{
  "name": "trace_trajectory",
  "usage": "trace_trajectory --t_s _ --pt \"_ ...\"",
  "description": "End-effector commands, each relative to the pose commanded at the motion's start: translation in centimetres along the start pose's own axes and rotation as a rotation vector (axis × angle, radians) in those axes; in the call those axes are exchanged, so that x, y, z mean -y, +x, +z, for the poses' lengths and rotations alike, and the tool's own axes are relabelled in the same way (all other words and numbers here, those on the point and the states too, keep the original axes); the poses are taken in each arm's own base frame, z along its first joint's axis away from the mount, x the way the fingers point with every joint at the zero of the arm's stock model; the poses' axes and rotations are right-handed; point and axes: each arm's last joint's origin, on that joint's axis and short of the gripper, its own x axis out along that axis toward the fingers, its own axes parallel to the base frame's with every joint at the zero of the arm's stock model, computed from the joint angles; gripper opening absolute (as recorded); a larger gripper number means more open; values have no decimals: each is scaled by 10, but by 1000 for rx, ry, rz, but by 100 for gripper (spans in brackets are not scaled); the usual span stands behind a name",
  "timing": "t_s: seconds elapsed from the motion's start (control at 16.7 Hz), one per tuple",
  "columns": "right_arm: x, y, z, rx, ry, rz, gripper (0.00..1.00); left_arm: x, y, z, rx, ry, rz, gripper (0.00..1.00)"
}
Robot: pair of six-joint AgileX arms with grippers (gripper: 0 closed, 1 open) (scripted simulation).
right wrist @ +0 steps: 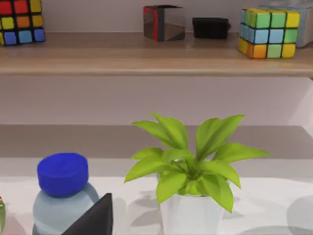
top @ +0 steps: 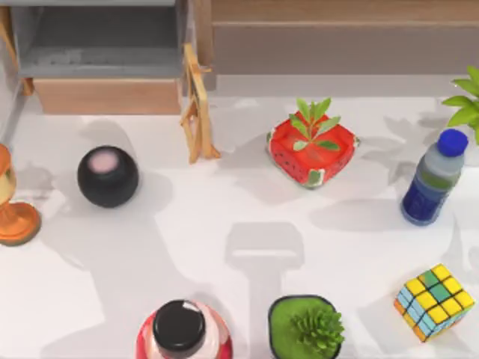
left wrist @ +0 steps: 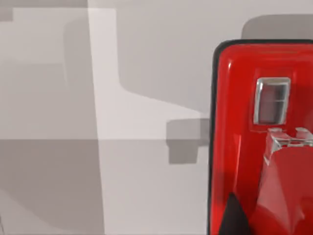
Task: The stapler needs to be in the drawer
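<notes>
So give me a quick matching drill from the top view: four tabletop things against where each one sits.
Things:
1. Rubik's cube
2. blue-capped bottle
3. black sphere
4. strawberry planter

Places:
A. left side, below the open drawer
B. near the middle, toward the back
C. front right corner
D. right edge, behind the cube

Pairs: 1-C, 2-D, 3-A, 4-B

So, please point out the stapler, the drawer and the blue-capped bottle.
stapler [left wrist: 244,147]: left wrist view, on its glossy red top.
drawer [top: 105,96]: top view, on its tan front panel.
blue-capped bottle [top: 432,183]: top view, on its body below the cap.
</notes>
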Motion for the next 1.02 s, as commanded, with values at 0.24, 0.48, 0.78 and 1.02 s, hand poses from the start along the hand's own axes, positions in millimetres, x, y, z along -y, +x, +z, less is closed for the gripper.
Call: trace_trajectory --t_s 0.24,0.48,0.78,1.02 --pt "0 0 0 0 0 0 100 -1 4 0 1 -2 -1 0" --pt "0 0 0 0 0 0 100 -2 9 -1 2 -4 -3 0" --pt "0 0 0 0 0 0 100 -2 9 -1 2 -4 -3 15" --pt "0 0 0 0 0 0 100 -2 9 -1 2 -4 -3 45"
